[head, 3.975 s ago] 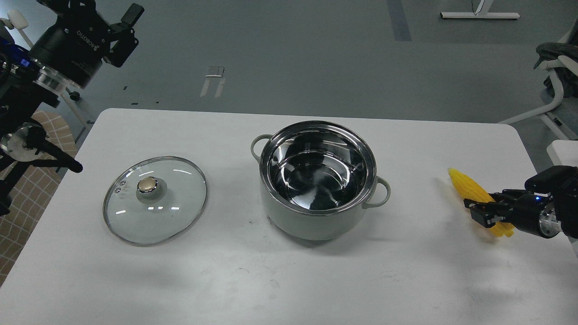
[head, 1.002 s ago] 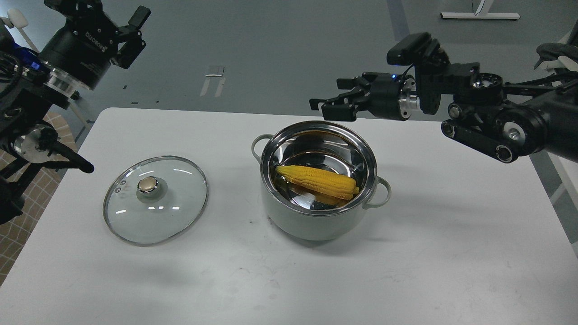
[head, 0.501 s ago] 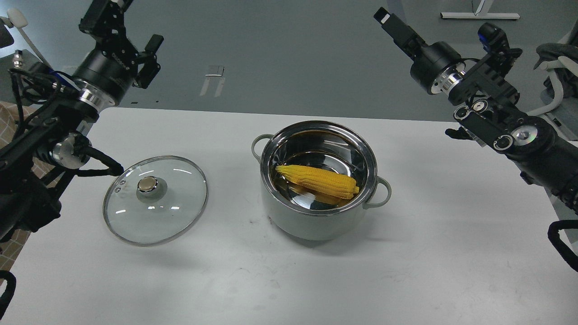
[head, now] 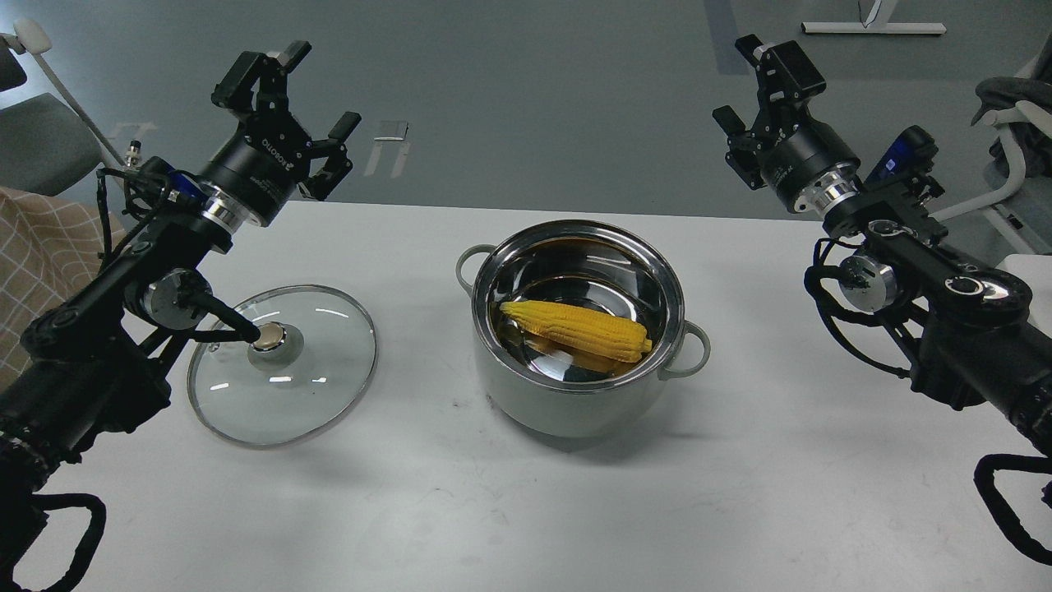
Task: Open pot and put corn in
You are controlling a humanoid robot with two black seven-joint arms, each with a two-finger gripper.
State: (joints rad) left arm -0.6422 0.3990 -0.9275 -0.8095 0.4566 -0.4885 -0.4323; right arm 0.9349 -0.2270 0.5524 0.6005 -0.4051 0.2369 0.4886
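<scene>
While both arms are hanging up in the air, the pot (head: 578, 329) is sitting open near the middle of the white table (head: 526, 510), and the corn (head: 577, 330) is lying inside it on the shiny steel bottom. The cob is running roughly from 9 o'clock to 4 o'clock across the pot, thick end toward the right side handle, tapered tip pointing left, and you can see its reflection glowing on the steel under it.

At about 9 o'clock from the pot, well apart from it, the glass lid (head: 283, 365) is resting flat on the table with its gold knob (head: 268, 335) facing up. A black cable from the left arm is crossing in front of the lid's left edge and seems to end right at the knob; can't tell if it's actually touching.

The left gripper (head: 302, 97) is hovering at around 10 o'clock from the pot, past the table's far edge, fingers spread apart and holding nothing. The right gripper (head: 756, 85) is hovering at about 1 o'clock from the pot, also off the far edge, jaws standing apart and empty too.

Off at the far left a grey chair (head: 37, 148) is peeking in, and some pale furniture (head: 1009, 164) is showing at the right edge.
</scene>
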